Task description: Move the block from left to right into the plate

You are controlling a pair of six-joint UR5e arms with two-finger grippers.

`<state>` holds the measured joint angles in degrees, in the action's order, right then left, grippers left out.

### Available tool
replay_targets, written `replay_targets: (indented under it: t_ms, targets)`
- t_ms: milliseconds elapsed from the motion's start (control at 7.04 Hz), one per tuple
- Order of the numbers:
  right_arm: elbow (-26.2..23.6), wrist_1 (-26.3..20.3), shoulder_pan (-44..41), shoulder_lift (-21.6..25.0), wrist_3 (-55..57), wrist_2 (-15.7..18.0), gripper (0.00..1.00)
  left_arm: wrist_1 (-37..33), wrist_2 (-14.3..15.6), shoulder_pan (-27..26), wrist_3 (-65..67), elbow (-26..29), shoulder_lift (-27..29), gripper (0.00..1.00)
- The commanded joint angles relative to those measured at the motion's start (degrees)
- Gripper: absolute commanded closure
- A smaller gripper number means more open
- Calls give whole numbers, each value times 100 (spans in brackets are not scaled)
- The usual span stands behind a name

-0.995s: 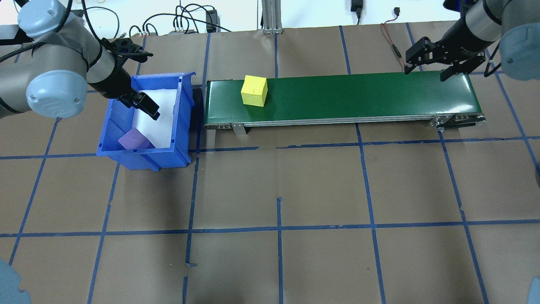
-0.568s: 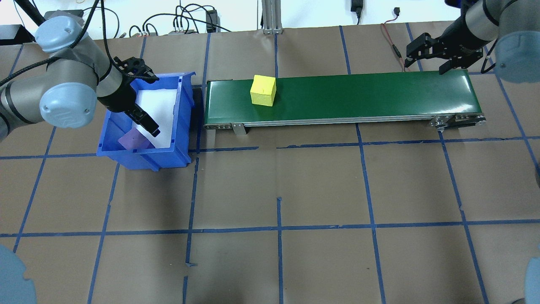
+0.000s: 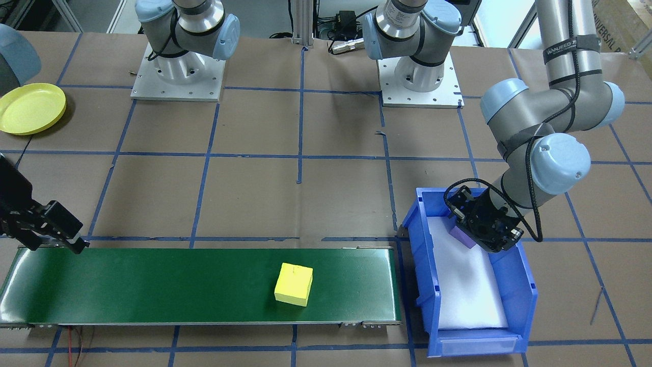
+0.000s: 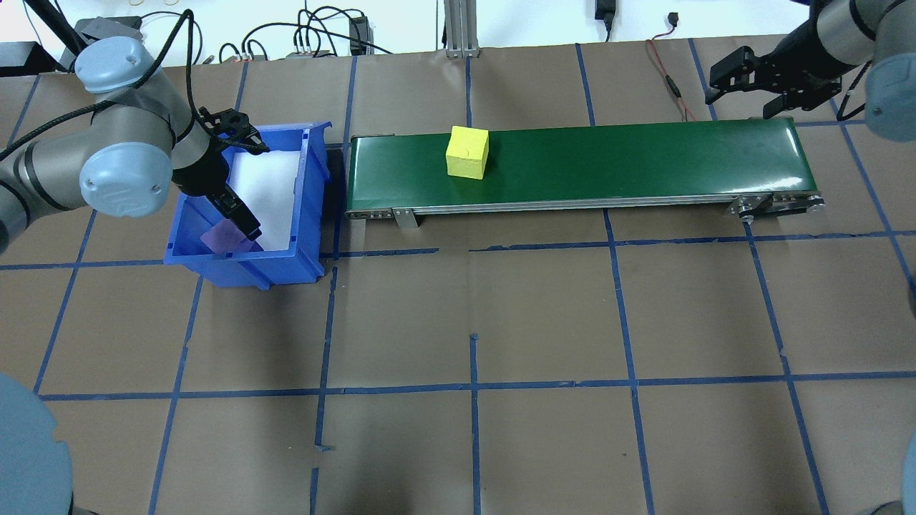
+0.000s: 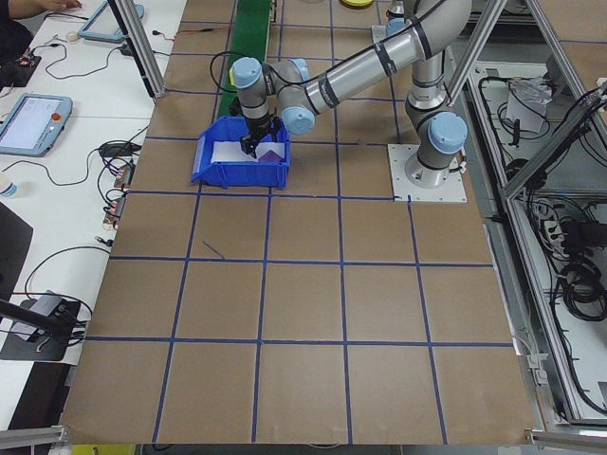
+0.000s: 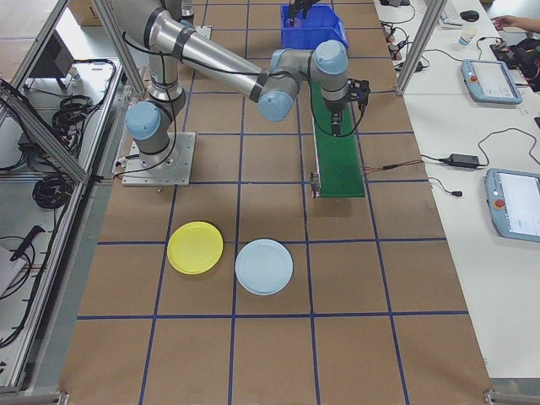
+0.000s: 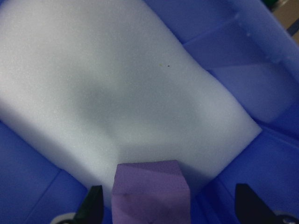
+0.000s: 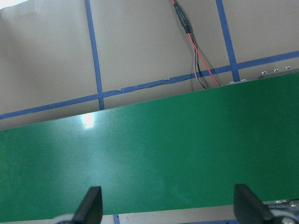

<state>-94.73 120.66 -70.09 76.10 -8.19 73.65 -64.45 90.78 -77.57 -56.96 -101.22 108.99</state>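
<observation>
A bright yellow cube (image 4: pixel 466 152) sits on the dark green belt (image 4: pixel 644 161), and a purple cube (image 7: pixel 152 191) lies on white foam (image 7: pixel 117 93) in the blue bin (image 4: pixel 283 265). The table (image 4: pixel 544 315) is brown paper gridded with blue tape lines. At lower left of the right-side view lie a yellow plate (image 6: pixel 195 247) and a pale blue plate (image 6: pixel 264 267).

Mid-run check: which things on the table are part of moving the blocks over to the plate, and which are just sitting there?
In the job:
yellow block on the green conveyor
purple block in the blue bin, under the open left gripper
yellow plate
open right gripper

Lying about:
pale blue plate
red-black cable
</observation>
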Motion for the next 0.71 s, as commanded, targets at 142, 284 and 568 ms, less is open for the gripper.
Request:
replay_targets:
  t_ms: [142,284,568]
  targets:
    - [-2,-86,30,71,2,-18,0,73,10,5,-8,-4,113,0]
    - [-10,-60,39,71,2,-44,0,73,19,5,-17,32,131,0]
    - [16,-16,39,71,-24,-44,0,81,19,5,-17,-55,140,0]
